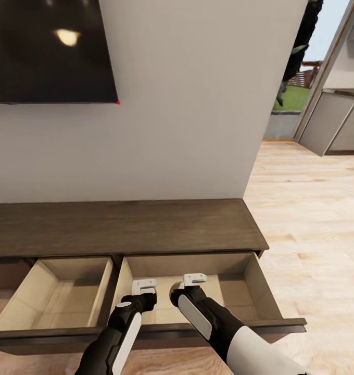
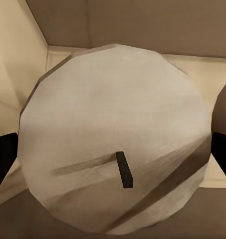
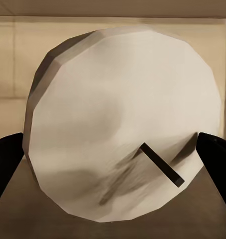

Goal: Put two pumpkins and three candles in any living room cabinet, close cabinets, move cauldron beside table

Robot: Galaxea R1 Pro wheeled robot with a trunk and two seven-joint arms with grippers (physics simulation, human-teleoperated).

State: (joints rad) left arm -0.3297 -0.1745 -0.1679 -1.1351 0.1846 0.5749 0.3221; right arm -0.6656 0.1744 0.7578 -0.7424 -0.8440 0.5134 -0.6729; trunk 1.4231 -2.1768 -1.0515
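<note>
The cabinet (image 1: pixel 125 229) stands against the wall under a dark screen (image 1: pixel 49 49), its flat top bare. Two of its drawers are pulled out side by side: the left drawer (image 1: pixel 52 297) shows pale lining, and both arms reach down into the right drawer (image 1: pixel 239 291).

The left hand (image 1: pixel 144 286) hangs over the near left part of the right drawer. In the left wrist view an off-white candle (image 2: pixel 115 139) sits between the two dark fingers (image 2: pixel 3 159), its flat top and short dark wick facing the camera, with the drawer's beige walls behind it. The fingers stand at either edge of the candle, so this hand holds it.

The right hand (image 1: pixel 194 280) is just beside the left one, nearer the middle of the same drawer. In the right wrist view a second off-white candle (image 3: pixel 125 124) lies between that hand's fingers (image 3: pixel 215 154), wick towards the camera, the drawer floor beneath. The fingertips sit against its sides, so it too is gripped.

In the head view a rounded pale edge shows just left of the right wrist. To the right, pale wood floor (image 1: pixel 312 208) runs towards grey cupboards (image 1: pixel 336 122) and a doorway with greenery outside.
</note>
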